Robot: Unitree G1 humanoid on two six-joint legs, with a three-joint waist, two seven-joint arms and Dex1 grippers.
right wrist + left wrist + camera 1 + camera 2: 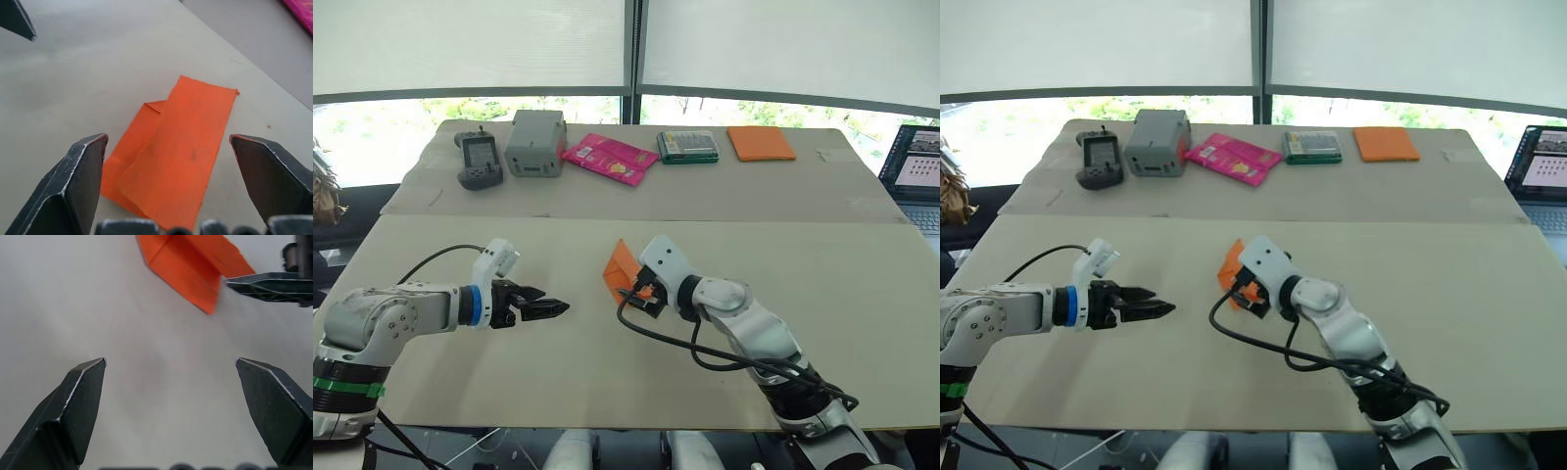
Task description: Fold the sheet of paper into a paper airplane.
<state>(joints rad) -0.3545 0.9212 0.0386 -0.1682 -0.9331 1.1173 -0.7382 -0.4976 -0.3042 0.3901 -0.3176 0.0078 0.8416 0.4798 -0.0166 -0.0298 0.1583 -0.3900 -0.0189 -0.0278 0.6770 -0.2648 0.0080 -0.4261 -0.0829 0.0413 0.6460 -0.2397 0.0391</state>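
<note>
The sheet of paper (pixel 620 261) is bright orange and folded into a narrow, layered shape, lying flat near the middle of the near table. My right gripper (pixel 636 294) hovers just over its near end, open, with the paper (pixel 171 152) showing between the two fingers and no contact visible. My left gripper (pixel 554 308) is a short way to the left of the paper, low over the table, pointing toward it. It is open and holds nothing. In the left wrist view the paper (pixel 188 262) lies ahead of the left gripper (pixel 170 361), beside a right fingertip (pixel 264 284).
On the far table sit a handheld controller (pixel 480 162), a grey box (pixel 536 143), a pink packet (pixel 609 158), a green case (pixel 687 146) and a thicker orange pad (pixel 760 143). A laptop (pixel 915 174) stands at the far right edge.
</note>
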